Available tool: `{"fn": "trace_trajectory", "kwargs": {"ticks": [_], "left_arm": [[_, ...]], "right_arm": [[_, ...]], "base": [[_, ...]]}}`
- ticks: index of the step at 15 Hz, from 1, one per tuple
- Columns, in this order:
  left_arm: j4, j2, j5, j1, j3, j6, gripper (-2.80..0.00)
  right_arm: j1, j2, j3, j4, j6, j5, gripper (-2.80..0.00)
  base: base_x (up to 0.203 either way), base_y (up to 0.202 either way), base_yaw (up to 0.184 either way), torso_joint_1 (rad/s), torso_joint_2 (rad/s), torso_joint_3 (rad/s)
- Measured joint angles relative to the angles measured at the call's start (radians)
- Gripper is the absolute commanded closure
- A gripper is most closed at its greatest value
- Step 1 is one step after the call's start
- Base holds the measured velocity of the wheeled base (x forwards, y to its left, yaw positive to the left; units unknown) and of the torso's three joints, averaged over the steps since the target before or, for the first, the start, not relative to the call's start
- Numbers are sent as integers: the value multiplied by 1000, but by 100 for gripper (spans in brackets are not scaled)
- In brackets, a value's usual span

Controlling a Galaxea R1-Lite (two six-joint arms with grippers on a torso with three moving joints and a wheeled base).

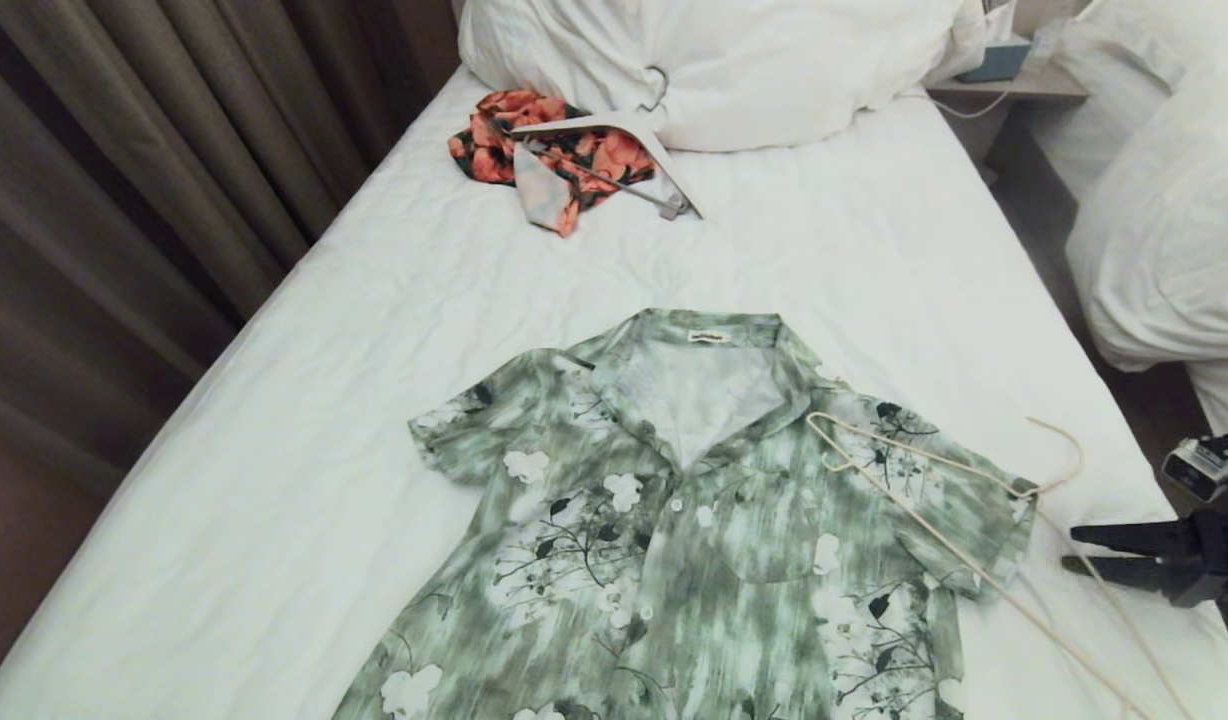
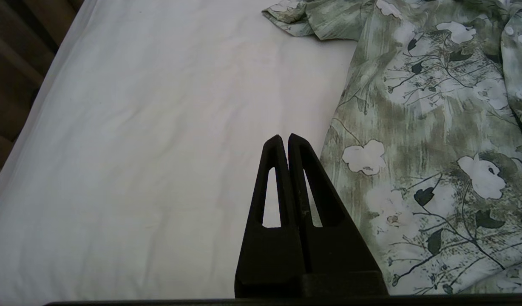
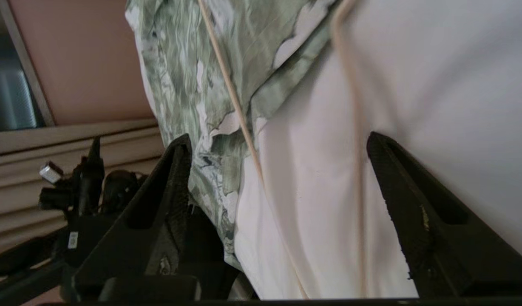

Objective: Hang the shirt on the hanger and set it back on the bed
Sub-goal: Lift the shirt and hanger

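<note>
The green-and-white flowered shirt [image 1: 674,540] lies flat and face up on the bed [image 1: 374,330], collar toward the duvet. The thin cream hanger [image 1: 904,447] rests across the shirt's left shoulder and sleeve, its hook on the sheet beyond. My right gripper [image 1: 1069,550] is at the bed's right edge. In its wrist view the right gripper [image 3: 278,137] is open, with two of the hanger's [image 3: 236,106] wires running free between the fingers beside the shirt sleeve [image 3: 180,63]. My left gripper [image 2: 285,137] is shut on nothing over bare sheet beside the shirt [image 2: 435,127].
An orange-and-black floral garment [image 1: 574,150] and a wide white hanger [image 1: 614,125] lie near the duvet [image 1: 724,60] at the bed's head. Brown curtains [image 1: 124,150] line the left side. Another white bed [image 1: 1164,200] and a nightstand [image 1: 1014,80] stand at the right.
</note>
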Motion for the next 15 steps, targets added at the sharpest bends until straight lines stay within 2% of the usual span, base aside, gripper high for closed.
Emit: {"fn": "trace_trajectory", "kwargs": {"ticks": [3,7,8,15], "left_arm": [[0,0,0,0,0,0,0],[0,0,0,0,0,0,0],[0,0,0,0,0,0,0],[0,0,-1,0,0,0,0]], "right_arm": [[32,-5,23,-1,-11,-1,-280],[62,-11,58,-1,-125,-2,-280],[64,-12,61,-1,-131,-2,0],[42,-51,79,3,-135,-5,0]], "base": [[0,0,0,0,0,0],[0,0,0,0,0,0],[0,0,0,0,0,0],[0,0,0,0,0,0]]}}
